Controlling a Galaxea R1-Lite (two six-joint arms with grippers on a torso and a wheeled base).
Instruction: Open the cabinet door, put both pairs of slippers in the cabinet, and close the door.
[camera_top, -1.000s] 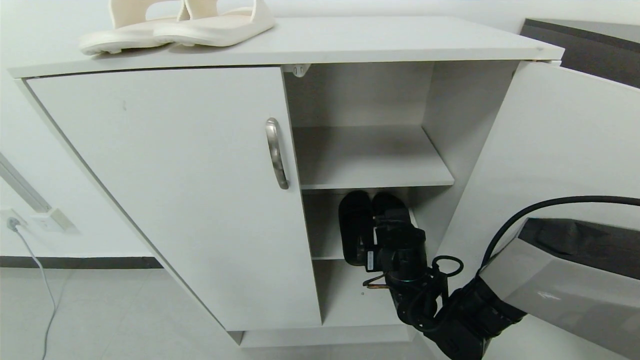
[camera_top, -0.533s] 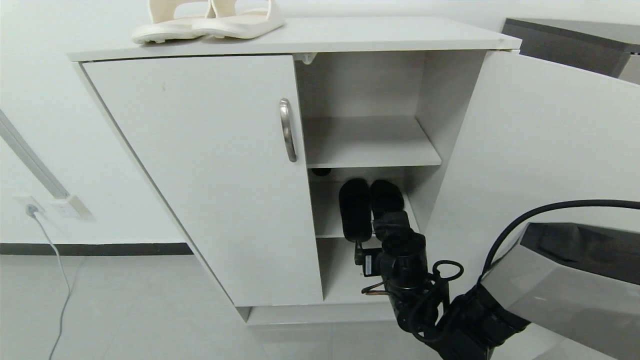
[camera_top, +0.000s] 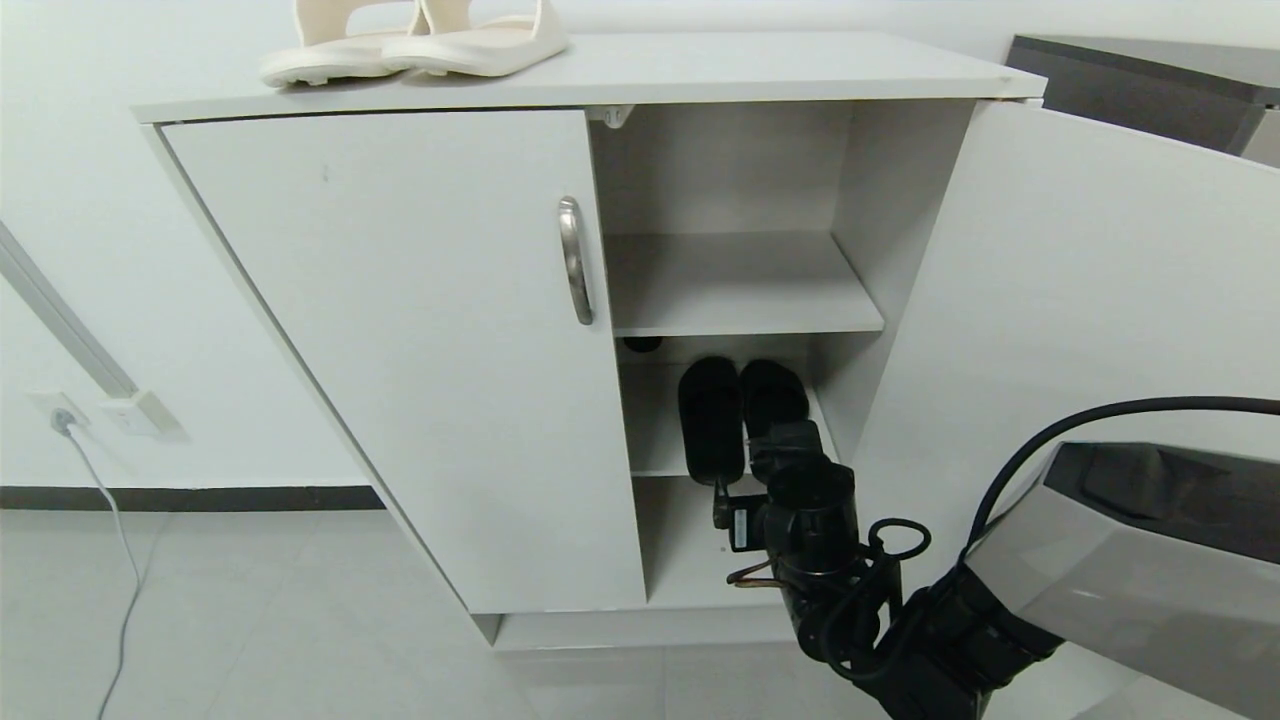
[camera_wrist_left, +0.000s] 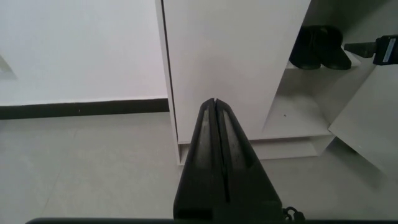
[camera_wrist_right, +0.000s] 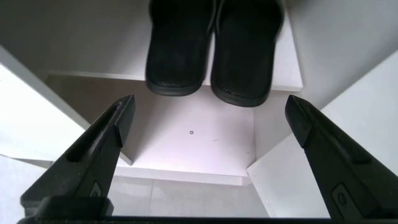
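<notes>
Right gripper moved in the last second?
Yes. The open right gripper has backed out from over the pair of black slippers on the white middle shelf.

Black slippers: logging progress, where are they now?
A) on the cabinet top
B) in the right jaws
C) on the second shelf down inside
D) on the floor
C: the black slippers lie side by side on that shelf, clear of the right gripper, jaws open.

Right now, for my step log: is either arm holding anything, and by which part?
Nothing is held. Right gripper: jaws open, short of the black slippers. Left gripper: jaws shut, empty.
</notes>
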